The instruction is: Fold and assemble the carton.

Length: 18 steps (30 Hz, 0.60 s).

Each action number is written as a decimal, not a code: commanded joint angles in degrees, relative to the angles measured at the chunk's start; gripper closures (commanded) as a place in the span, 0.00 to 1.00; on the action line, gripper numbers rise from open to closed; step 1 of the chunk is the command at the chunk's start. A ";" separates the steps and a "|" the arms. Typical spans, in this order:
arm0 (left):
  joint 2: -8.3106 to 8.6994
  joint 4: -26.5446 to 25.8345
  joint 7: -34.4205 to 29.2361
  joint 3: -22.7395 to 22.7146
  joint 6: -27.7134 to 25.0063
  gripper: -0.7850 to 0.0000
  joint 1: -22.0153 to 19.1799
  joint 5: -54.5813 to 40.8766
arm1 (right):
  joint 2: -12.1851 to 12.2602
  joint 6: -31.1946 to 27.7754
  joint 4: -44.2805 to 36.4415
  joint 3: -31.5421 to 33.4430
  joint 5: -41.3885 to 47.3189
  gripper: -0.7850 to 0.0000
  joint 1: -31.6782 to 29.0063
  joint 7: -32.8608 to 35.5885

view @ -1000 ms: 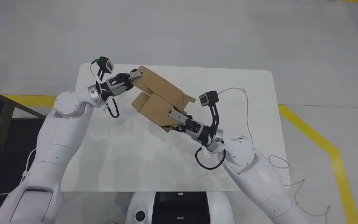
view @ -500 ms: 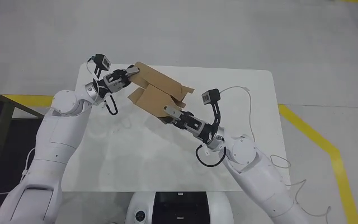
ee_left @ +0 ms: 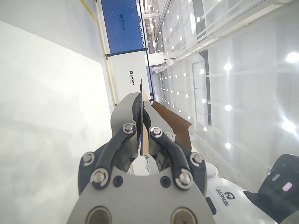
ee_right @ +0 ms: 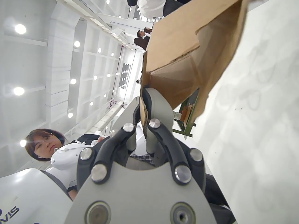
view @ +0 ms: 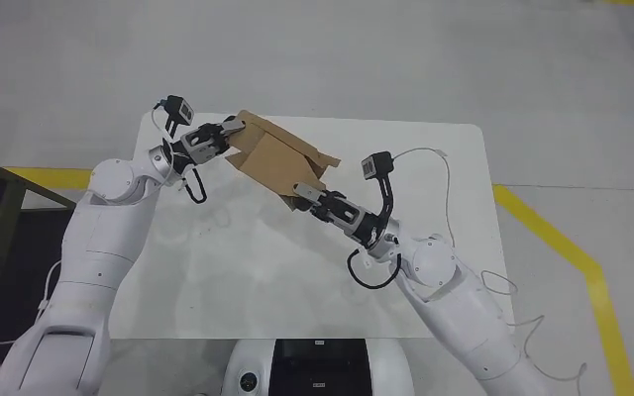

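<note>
Shifted farther across the worktop (view: 297,277), the carton (view: 280,161) hangs between the left gripper (view: 238,128) and right gripper (view: 301,189), each clamped tight on one of its edges.

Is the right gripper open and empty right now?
No, the right gripper is clamped on an edge of the carton.

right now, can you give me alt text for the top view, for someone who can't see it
A partly folded brown cardboard carton is held over a white table, gripped from two sides. The left hand is shut on its far corner and the right hand is shut on its near edge.
</note>
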 commanded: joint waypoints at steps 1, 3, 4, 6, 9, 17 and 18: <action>0.08 0.05 -0.22 -0.19 -0.34 1.00 0.18 0.95 | -0.01 0.28 -0.01 0.32 0.12 1.00 0.02 -0.11; 0.18 0.02 -0.39 -0.50 -0.85 1.00 0.37 2.06 | 0.00 0.56 -0.02 0.74 0.15 1.00 0.02 -0.17; 0.23 -0.01 -0.52 -0.65 -0.98 1.00 0.50 2.36 | 0.01 0.71 -0.03 0.99 0.11 1.00 0.03 -0.15; 0.36 -0.19 -1.05 -1.01 -1.19 1.00 0.69 3.15 | 0.06 1.04 -0.05 1.52 0.17 1.00 0.02 0.02; 0.63 -0.68 -2.34 -1.61 -1.64 1.00 1.07 4.73 | 0.15 1.48 -0.03 2.53 0.31 1.00 -0.05 0.24; 1.05 -2.04 -5.73 -2.39 -1.17 1.00 2.28 5.61 | 0.26 2.37 0.46 4.39 0.77 1.00 -0.07 0.29; 1.07 -2.09 -6.23 -2.43 -0.73 1.00 2.34 5.28 | 0.25 2.50 0.42 4.49 0.80 1.00 -0.10 0.16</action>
